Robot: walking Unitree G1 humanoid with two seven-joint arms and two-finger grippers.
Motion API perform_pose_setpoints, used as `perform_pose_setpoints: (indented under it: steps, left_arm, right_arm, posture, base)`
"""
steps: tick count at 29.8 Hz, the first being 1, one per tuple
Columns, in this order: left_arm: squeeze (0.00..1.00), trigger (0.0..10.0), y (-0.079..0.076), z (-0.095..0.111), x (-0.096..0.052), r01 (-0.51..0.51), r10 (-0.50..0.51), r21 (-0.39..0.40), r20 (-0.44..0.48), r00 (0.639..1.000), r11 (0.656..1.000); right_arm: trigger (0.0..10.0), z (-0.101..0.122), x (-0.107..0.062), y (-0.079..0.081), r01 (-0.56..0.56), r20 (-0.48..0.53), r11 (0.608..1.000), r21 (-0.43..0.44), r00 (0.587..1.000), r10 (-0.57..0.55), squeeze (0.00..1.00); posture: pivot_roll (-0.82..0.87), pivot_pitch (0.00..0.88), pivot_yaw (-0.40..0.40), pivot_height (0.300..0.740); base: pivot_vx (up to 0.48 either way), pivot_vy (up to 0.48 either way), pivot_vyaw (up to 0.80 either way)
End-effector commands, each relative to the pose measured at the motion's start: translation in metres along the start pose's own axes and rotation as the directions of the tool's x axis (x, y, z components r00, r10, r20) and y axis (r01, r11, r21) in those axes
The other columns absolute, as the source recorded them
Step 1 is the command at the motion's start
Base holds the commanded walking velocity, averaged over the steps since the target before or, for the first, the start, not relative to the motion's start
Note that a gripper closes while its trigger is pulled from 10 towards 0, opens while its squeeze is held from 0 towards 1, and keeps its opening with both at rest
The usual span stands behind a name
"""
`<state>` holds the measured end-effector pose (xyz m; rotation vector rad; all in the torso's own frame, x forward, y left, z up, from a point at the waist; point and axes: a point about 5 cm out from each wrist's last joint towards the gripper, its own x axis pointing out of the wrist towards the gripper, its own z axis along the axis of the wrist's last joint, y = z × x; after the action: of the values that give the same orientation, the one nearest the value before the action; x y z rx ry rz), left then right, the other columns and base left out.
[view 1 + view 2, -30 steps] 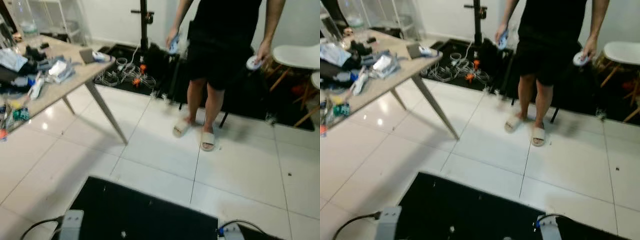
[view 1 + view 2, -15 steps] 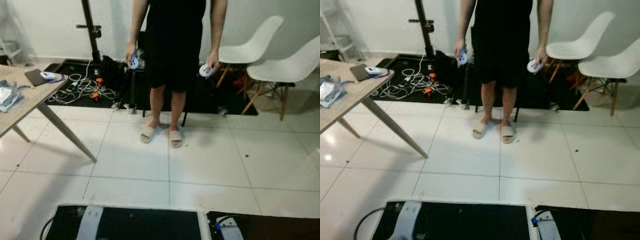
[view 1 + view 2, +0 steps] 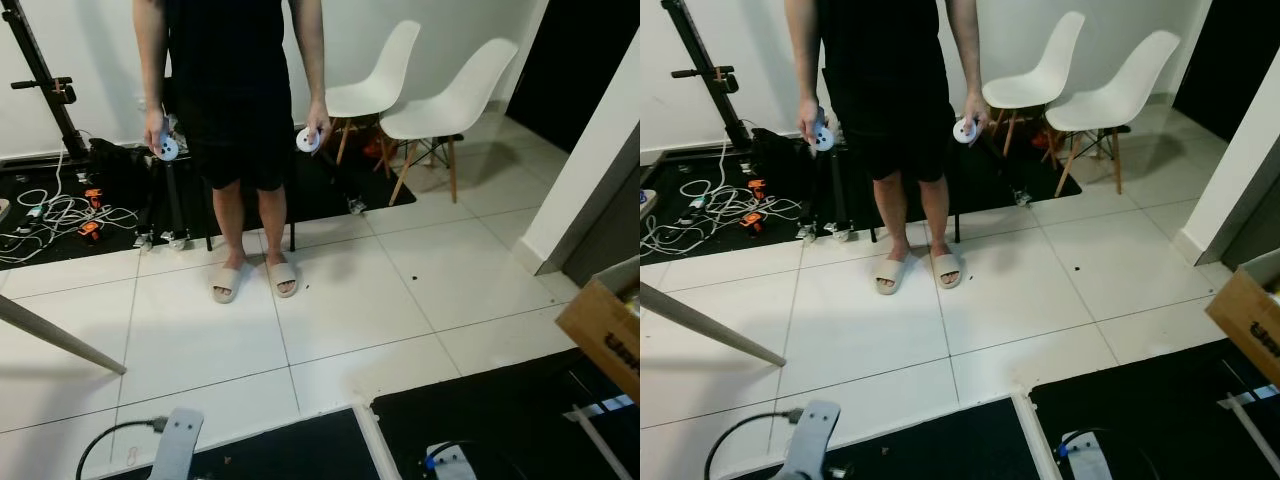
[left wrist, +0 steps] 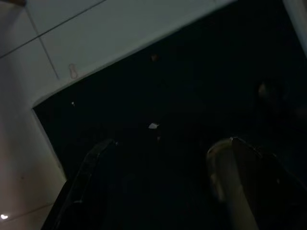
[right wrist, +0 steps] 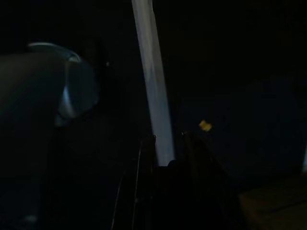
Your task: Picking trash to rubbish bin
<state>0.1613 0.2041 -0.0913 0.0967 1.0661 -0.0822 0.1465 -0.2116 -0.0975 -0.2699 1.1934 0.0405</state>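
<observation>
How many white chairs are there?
2. One white chair stands behind the person's side, the other white chair beside it, nearer the doorway. More may be out of frame.

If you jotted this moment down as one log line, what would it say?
scene: tiled room | ahead: person standing, controller in each hand | beyond: two white chairs | robot's right: cardboard box | trash: dark piece held in right gripper

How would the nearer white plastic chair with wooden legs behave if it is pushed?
The nearer white plastic chair with wooden legs looks light, with a thin shell, so it would probably slide easily on the glossy white tiled floor. Pushed high on its backrest, it might tip, as its legs are slender.
</observation>
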Motion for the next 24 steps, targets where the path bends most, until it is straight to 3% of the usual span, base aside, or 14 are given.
perform_pose_setpoints:
  steps: [1,10,24]
  left_arm:
    - [0.00,10.0,-0.005,-0.002,0.001,0.016,-0.016,0.022,-0.016,1.000,1.000]
    - [0.00,10.0,-0.016,-0.004,0.002,0.054,-0.053,0.059,-0.029,0.998,0.997]
    - [0.00,10.0,-0.016,-0.005,0.002,0.072,-0.069,0.094,-0.039,0.997,0.993]
  right_arm:
    - [10.0,-0.006,0.000,0.006,-0.016,-0.018,1.000,-0.004,1.000,0.016,0.00]
    - [10.0,-0.013,-0.001,0.004,-0.007,-0.032,1.000,0.004,0.999,0.007,0.00]
    - [10.0,-0.025,-0.002,0.007,-0.008,-0.052,1.000,0.011,0.999,0.009,0.00]
  posture:
    - [0.02,0.000,0.056,0.740]
    - [0.00,0.000,0.064,0.740]
    - [-0.02,0.000,0.075,0.740]
  base:
    - [0.000,0.000,-0.79]
    - [0.000,0.000,-0.79]
    - [0.000,0.000,-0.79]
